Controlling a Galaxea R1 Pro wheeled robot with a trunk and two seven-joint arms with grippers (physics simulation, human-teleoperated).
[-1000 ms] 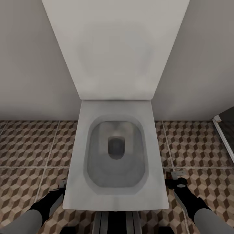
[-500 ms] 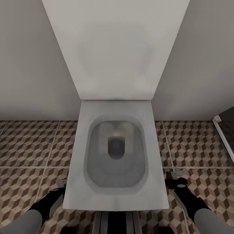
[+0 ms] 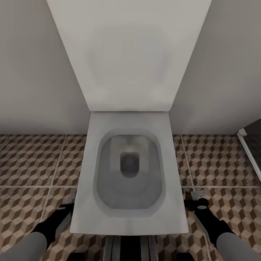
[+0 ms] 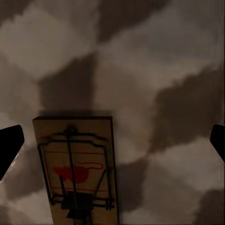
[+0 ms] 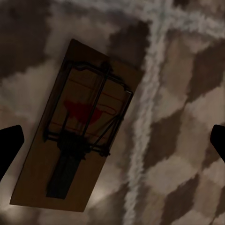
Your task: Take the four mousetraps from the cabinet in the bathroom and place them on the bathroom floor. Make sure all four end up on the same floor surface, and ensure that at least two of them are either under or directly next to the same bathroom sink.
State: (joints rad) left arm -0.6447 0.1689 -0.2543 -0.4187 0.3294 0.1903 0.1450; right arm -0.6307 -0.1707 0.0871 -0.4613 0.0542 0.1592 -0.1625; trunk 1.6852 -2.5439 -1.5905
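Toilet (image 3: 128, 174) overhead, wrist views each show mousetrap (image 4: 75, 171) (image 5: 77, 133) on bathroom floor (image 3: 32, 159)

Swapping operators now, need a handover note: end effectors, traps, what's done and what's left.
Left end effector: open, holding nothing, over a mousetrap lying flat on the bathroom floor.
Right end effector: open, over a second mousetrap flat on the tiles by a grout line.
The head view faces the toilet, an arm on each side of it.
Done: two traps on the floor.
Left: the other two traps, and checking that two lie by the sink.
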